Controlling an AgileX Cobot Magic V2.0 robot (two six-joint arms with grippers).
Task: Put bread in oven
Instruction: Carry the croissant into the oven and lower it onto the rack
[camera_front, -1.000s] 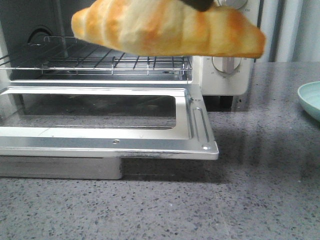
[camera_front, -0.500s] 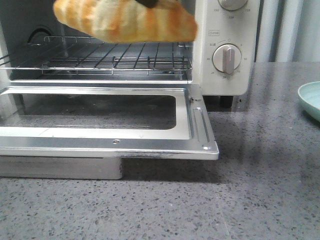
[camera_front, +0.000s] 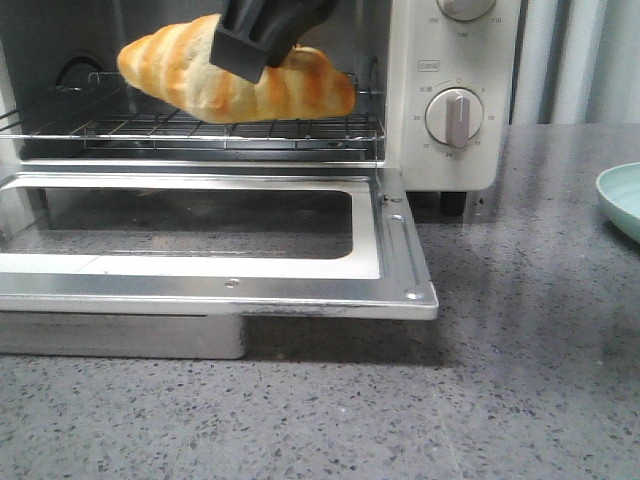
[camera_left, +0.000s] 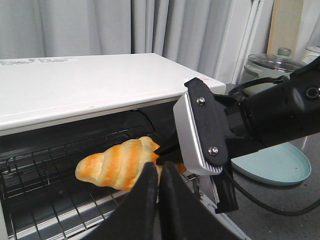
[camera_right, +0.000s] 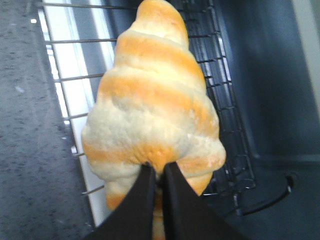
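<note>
Speckled grey desk across the foreground, pale curtains behind. At left, cream-white oven with drop-down door lying open and flat, glass window facing up; wire rack inside. Bread, golden-orange with cream stripes, held just above the rack within the oven mouth, lying lengthwise across it, seemingly not touching the wires. Right claw reaching down from above, pinched narrow on the bread's middle, fingertips pressed into the crust. Left claw hanging outside the oven front, fingers drawn together, holding nothing. Two round dials on the oven's right panel. Far right, pale green plate on the desk, well apart from the oven.
</note>
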